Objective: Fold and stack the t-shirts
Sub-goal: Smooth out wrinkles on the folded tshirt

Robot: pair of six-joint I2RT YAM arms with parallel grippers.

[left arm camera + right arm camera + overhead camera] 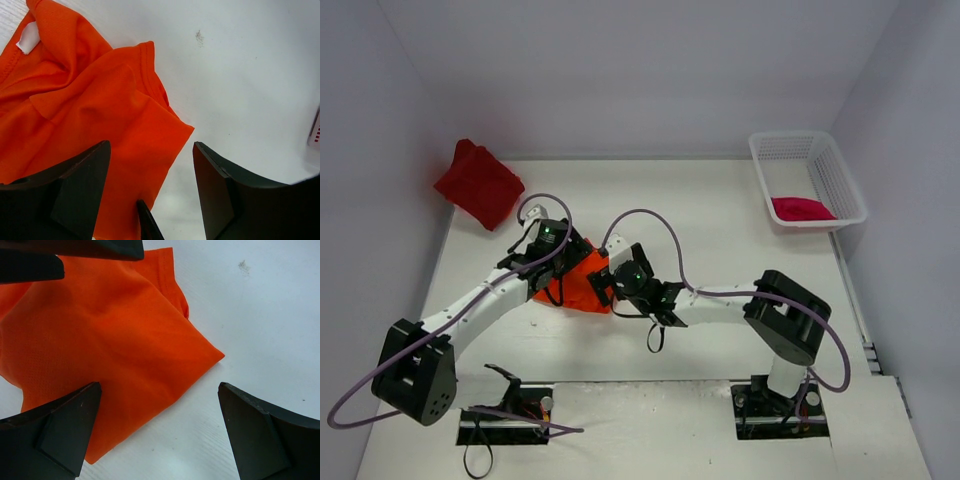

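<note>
The bright orange t-shirt (577, 287) lies bunched in the middle of the table, between both grippers. In the left wrist view its hemmed corner (115, 115) lies under my left gripper (151, 145), whose jaws stand apart with nothing pinched. My right gripper (159, 385) hangs wide open over the shirt's folded corner (105, 335), with the tabletop under the right finger. The dark red t-shirt (478, 184) sits folded at the back left. The crimson-pink t-shirt (802, 208) lies in the white mesh basket (837, 180). From above, the left gripper (568, 262) and right gripper (607, 283) nearly meet.
The left gripper's black fingers (75, 250) show along the top edge of the right wrist view. Purple cables (650, 225) loop above both wrists. White walls close in the table at the back and on both sides.
</note>
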